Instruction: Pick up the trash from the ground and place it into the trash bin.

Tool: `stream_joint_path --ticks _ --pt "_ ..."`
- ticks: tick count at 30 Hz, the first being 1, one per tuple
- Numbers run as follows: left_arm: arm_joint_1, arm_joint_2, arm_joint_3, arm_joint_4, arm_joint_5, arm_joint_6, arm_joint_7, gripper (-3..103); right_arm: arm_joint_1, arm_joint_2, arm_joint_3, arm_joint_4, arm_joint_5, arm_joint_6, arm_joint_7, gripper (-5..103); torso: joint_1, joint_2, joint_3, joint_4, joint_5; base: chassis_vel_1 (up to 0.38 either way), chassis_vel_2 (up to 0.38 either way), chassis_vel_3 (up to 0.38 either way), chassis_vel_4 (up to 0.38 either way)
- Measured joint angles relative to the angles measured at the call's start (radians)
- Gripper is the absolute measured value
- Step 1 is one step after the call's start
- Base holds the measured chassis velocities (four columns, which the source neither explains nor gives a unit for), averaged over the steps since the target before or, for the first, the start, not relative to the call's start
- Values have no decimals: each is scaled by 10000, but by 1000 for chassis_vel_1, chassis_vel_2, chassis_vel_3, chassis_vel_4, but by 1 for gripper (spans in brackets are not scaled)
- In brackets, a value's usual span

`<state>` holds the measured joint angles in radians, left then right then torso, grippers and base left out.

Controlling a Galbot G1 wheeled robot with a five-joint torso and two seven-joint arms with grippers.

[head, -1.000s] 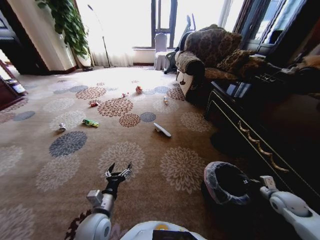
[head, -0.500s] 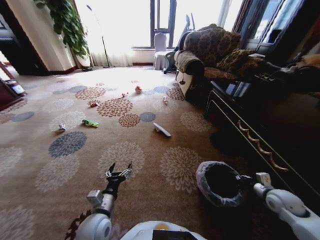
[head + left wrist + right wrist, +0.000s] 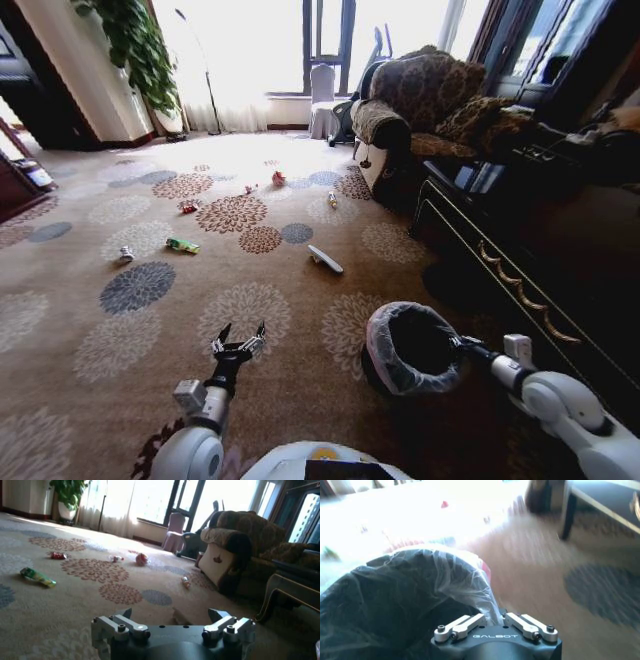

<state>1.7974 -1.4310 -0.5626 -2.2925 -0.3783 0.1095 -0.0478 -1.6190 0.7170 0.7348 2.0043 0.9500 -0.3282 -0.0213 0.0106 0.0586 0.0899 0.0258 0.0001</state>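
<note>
**Right gripper had the bin by the rim, trash all over the carpet**

So the right gripper (image 3: 462,343) was clamped on the rim of the trash bin (image 3: 385,352), on the side nearest the dark cabinet (image 3: 520,270). In the right wrist view the gripper (image 3: 492,619) had its fingers pinched close together on the ruffled plastic liner at the edge of the bin (image 3: 395,592). The bin itself hung from the gripper to the right in front of the robot, above the patterned carpet (image 3: 120,350), tilted a bit so its mouth faced up and toward the open floor.

The left gripper (image 3: 238,337) hung low over the carpet near the robot's left side, fingers spread wide apart and gripping nothing. The left wrist view showed the same gripper (image 3: 174,614) with its jaws well apart.

The trash was all farther out. A flat white piece (image 3: 324,259) lay closest, roughly between the two arms. Well off to the left were a green packet (image 3: 182,244) and a silver can (image 3: 126,254) near each other. Beyond them sat a red can (image 3: 187,208), a red-white wad (image 3: 278,179) and a little bottle (image 3: 332,199) not far from the sofa (image 3: 420,105).
</note>
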Motion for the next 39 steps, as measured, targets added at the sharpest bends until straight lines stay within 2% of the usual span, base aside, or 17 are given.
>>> stream_joint_path --ticks 1,3,6,7,9,10,11,12,13,14,17,24,27,39 --pt "-10 -2 -6 -18 19 -16 5 100 163 358 -66 201 -83 566 1 0 -1 1 -1 4 -1 0 0 0 0" --pt "-14 1 -6 -19 26 -21 10 100 216 502 -98 264 -196 773 -1 0 -1 1 -2 4 0 0 0 0 0" --pt "-103 19 28 53 189 -87 33 100 400 1668 -265 546 -1161 1692 21 0 -2 2 -2 0 -1 0 0 0 0" --pt "-103 19 28 53 189 -87 33 100 400 1668 -265 546 -1161 1692 21 0 -2 2 -2 0 -1 0 0 0 0" --pt "-243 111 48 279 471 -239 108 100 353 2480 -346 651 -2120 2315 12 0 -2 2 -1 0 1 0 0 0 0" --pt "-243 111 48 279 471 -239 108 100 353 2480 -346 651 -2120 2315 12 0 -2 2 -1 0 1 0 0 0 0" --pt "-344 188 41 421 634 -342 145 100 323 2838 -378 651 -2654 2790 23 0 -1 2 -1 -1 -4 0 0 0 0" --pt "-344 188 41 421 634 -342 145 100 323 2838 -378 651 -2654 2790 23 0 -1 2 -1 -1 -4 0 0 0 0" --pt "-444 263 24 540 747 -399 169 100 292 3156 -427 651 -3062 3097 23 0 -2 2 -2 -3 -11 0 0 0 0" --pt "-523 323 12 626 785 -415 184 100 268 3409 -496 651 -3305 3294 23 0 -1 2 -1 -2 -1 0 0 0 0" --pt "-669 354 8 835 830 -429 197 100 285 3804 -664 630 -3727 3635 17 0 -1 3 -1 0 -3 0 0 0 0" --pt "-788 155 153 1301 925 -537 251 100 263 4105 -762 444 -4338 4214 23 0 -2 3 -2 0 -1 0 0 0 0" --pt "-889 136 173 1569 920 -764 294 100 197 4042 -751 472 -4338 4220 23 0 -2 5 -1 0 -2 0 0 0 0" --pt "-977 259 183 1638 446 -1025 622 100 40 4142 -736 582 -4395 4329 28 0 -3 5 -2 0 -1 -92 95 99 -81"
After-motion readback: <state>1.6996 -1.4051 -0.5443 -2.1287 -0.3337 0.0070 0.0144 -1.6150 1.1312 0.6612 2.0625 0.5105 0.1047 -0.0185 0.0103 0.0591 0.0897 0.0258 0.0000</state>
